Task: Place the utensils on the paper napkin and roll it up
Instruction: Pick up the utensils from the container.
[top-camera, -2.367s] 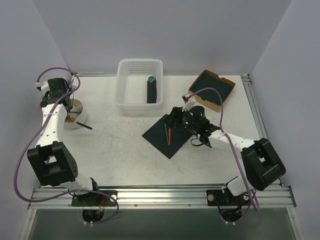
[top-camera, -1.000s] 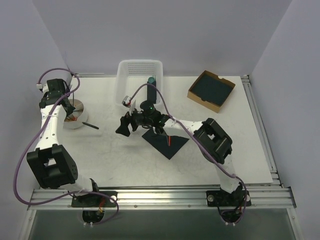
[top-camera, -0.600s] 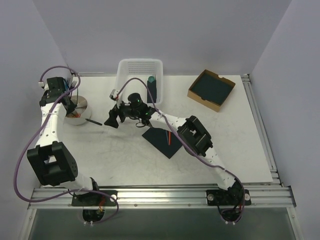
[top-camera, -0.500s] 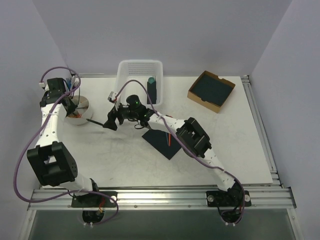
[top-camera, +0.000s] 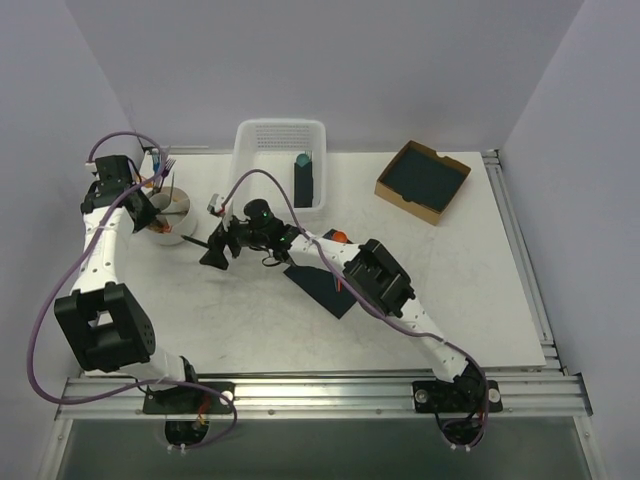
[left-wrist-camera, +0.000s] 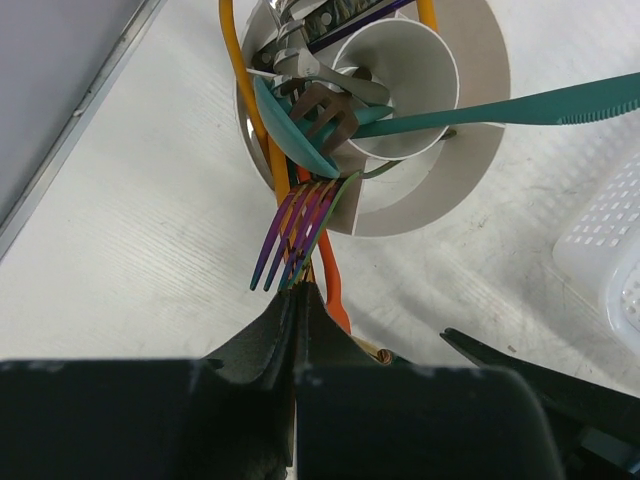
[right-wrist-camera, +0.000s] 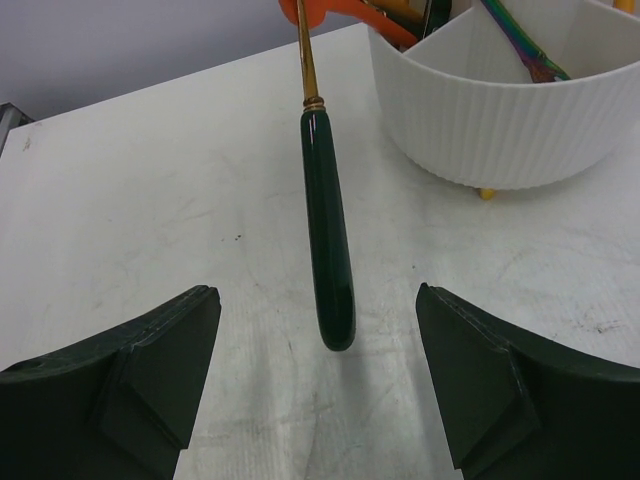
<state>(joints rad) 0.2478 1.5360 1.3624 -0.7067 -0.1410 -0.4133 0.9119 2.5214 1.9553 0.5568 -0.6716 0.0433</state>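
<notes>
Bright, even light casts soft shadows; close foregrounds blur.

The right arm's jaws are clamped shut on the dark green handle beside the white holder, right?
No. Those jaws stand wide open either side of the dark green handle beside the white holder, as the right wrist view shows.

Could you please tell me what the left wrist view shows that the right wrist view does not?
Only the left wrist view shows the shut left fingers and a corner of the white basket. Only the right wrist view shows the open right fingers, standing apart on either side of the dark-handled utensil. Both show the white utensil holder, an orange utensil and the table.
</notes>
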